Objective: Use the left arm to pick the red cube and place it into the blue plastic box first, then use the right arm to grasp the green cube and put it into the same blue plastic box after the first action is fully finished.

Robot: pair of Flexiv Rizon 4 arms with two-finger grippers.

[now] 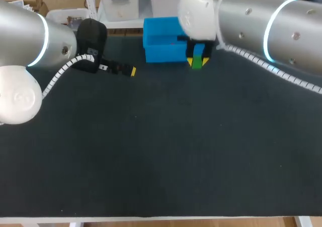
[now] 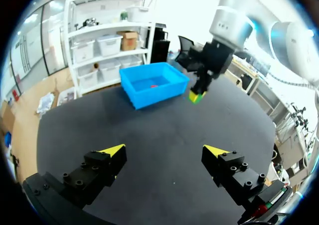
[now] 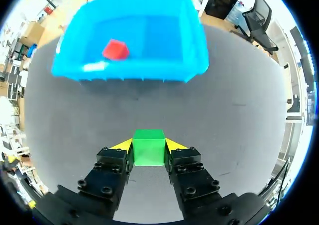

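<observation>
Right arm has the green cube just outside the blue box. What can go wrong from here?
1. The right end effector holds the small green cube only at its yellow tips, so it may slip.
2. The near wall of the blue plastic box lies ahead of the cube; a low path could clip it.
3. The small red cube already lies inside; a drop onto it might bounce out.

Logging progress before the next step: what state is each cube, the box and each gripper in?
red cube: inside the blue plastic box.
green cube: gripped, outside the box.
blue plastic box: holds only the red cube.
left gripper: open, empty.
right gripper: shut on the green cube.
</observation>
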